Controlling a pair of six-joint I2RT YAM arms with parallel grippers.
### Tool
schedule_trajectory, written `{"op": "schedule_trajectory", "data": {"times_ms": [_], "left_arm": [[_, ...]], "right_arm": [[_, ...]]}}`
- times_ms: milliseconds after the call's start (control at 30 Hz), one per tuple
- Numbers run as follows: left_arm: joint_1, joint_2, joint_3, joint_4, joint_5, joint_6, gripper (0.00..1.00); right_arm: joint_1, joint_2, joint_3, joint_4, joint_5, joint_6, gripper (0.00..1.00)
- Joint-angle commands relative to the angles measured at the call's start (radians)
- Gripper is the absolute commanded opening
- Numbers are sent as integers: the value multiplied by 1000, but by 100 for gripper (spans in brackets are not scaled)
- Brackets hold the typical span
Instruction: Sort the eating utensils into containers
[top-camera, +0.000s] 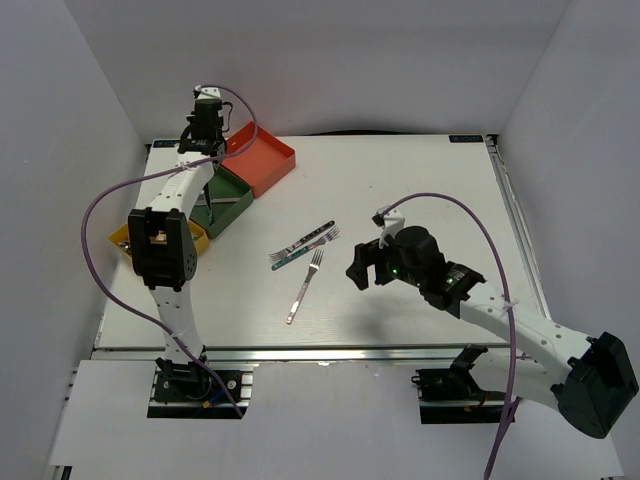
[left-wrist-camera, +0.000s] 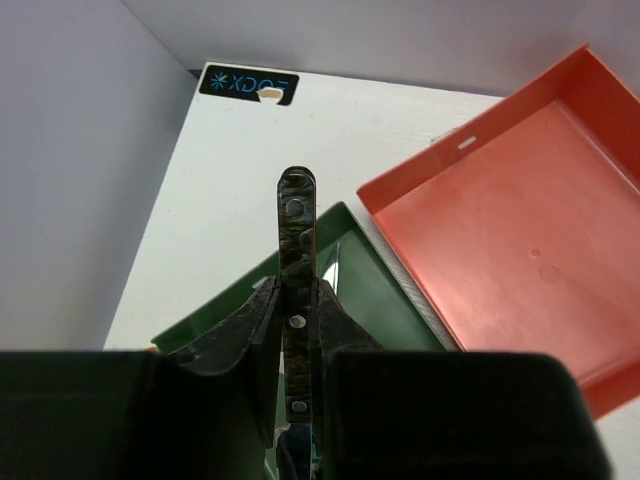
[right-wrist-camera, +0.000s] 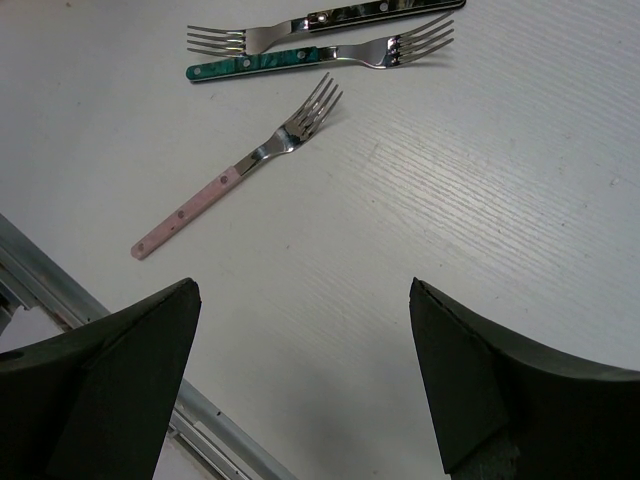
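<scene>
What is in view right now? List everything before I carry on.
red tray: one, red-orange, far left, nothing seen inside
green tray: one, dark green, beside the red tray, something shiny inside
yellow tray: one, yellow, left edge, partly hidden
pink-handled fork: one, pink and silver, mid-table
teal-handled fork: one, teal and silver, just beyond it
dark-handled fork: one, dark and silver, alongside the teal one
held utensil: one, mottled dark handle, above the green tray, head hidden
table: one, white
left gripper: shut on the held utensil
right gripper: open, empty, near the forks
</scene>
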Motion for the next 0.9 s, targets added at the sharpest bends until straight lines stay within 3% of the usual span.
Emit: {"op": "schedule_trajectory", "data": {"times_ms": [0, 200, 500, 667, 700, 733, 867], "left_arm": [[10, -8, -23, 67, -23, 44, 0], [22, 43, -65, 100, -76, 27, 0], [22, 37, -25, 71, -45, -3, 65], [16, -66, -31, -3, -17, -77, 79], [13, -93, -41, -17, -11, -101, 85], [8, -122, -52, -37, 4, -149, 98], [-73, -262, -113, -205, 151, -264, 98]], "right_arm": [[-6, 11, -1, 69, -14, 5, 89], [-6, 0, 1, 63, -14, 3, 89], [-4, -21, -4, 31, -40, 8, 89], [-4, -29, -10, 32, -26, 8, 89], [-6, -27, -8, 31, 1, 11, 89], [-6, -27, -8, 31, 35, 20, 89], [-6, -18, -2, 25, 86, 80, 89]]}}
